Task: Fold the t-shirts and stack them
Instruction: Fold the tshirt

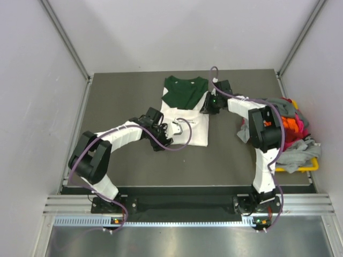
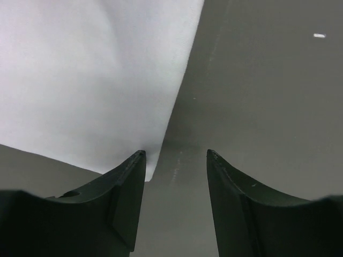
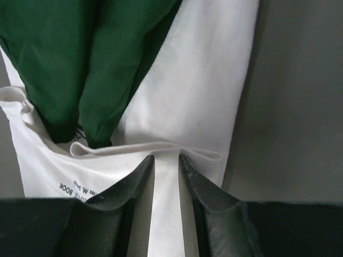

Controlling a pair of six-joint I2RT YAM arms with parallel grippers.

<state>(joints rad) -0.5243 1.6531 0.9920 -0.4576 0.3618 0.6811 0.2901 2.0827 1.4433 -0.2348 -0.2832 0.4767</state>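
Note:
A white t-shirt (image 1: 188,134) with dark green parts (image 1: 185,91) and black lettering lies flat in the middle of the table. My left gripper (image 1: 172,128) hovers low over its lower left part. In the left wrist view this gripper (image 2: 176,155) is open, with a corner of the white cloth (image 2: 91,80) beside its left fingertip and bare table between the fingers. My right gripper (image 1: 210,105) is at the shirt's right edge. Its jaws (image 3: 166,158) stand narrow, opening at a raised ridge of white cloth (image 3: 187,101) just below the green fabric (image 3: 64,59).
A heap of other t-shirts (image 1: 289,126) in grey, orange, pink and red spills over a yellow bin (image 1: 311,167) at the table's right edge. White walls enclose the dark table (image 1: 118,101) on three sides.

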